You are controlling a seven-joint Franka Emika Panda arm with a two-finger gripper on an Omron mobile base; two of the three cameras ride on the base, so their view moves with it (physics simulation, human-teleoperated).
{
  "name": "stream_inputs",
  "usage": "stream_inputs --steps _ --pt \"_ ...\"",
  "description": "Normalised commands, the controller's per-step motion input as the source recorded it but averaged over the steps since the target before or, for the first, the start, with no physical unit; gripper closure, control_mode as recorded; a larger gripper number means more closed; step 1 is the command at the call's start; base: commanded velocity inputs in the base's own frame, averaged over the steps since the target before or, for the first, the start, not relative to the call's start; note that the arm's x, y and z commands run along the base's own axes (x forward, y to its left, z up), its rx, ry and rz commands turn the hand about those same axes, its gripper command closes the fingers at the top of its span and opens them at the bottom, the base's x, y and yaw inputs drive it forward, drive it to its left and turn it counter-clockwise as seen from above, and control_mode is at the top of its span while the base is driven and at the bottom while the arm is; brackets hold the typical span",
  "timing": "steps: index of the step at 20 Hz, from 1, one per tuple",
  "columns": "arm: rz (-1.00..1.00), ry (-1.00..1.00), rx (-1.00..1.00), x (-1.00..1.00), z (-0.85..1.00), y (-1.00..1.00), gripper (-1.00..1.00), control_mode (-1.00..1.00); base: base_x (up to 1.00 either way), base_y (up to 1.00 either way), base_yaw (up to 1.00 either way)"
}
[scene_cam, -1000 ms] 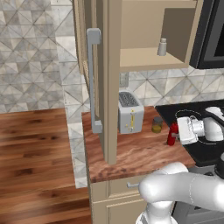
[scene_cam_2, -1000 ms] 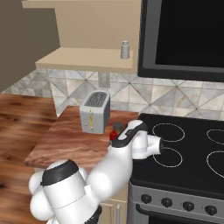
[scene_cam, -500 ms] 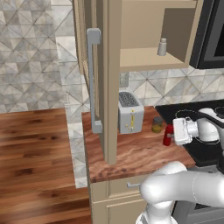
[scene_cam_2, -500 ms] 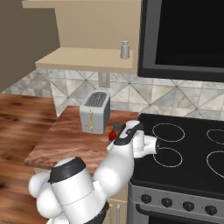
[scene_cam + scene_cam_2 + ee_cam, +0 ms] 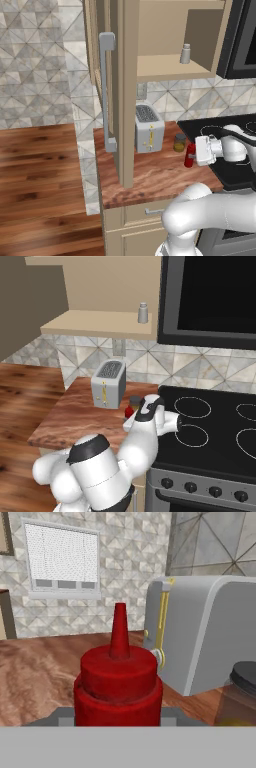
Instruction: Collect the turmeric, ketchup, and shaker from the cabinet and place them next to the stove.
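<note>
Currently, three items to account for, tallied by location.

Turmeric (image 5: 179, 142): down on the wooden surface (image 5: 155, 175), just left of the stove (image 5: 210, 436) and right of the toaster (image 5: 148, 128). Judged as delivered.

Ketchup (image 5: 189, 155): upright at the surface's right side, next to the stove edge and just in front of the turmeric. The tool (image 5: 199, 151) sits right against it; in the hand view the bottle's cap (image 5: 119, 672) stands close before the camera, centred. Whether the fingers clamp the bottle or have let go, I cannot tell, nor whether its base is down on the surface. Judged as being placed or just placed.

Shaker (image 5: 143, 312): on the shelf of the cabinet (image 5: 165, 67), whose door (image 5: 120, 90) stands open. Not yet collected.

Tally by this reading: one item done, one at its place, one left to fetch from the shelf above.
</note>
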Motion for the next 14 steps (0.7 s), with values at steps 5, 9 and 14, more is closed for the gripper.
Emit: stream_inputs --steps 5,9,14 --pt "0.00 0.00 0.00 0.10 -0.26 0.00 1.00 -1.00 0.00 0.00 0.00" --pt "0.00 0.00 0.00 0.01 -0.25 0.00 -1.00 -1.00 0.00 0.00 0.00" --pt "0.00 0.00 0.00 -0.05 -0.04 -0.01 -1.00 -1.00 0.00 0.00 0.00"
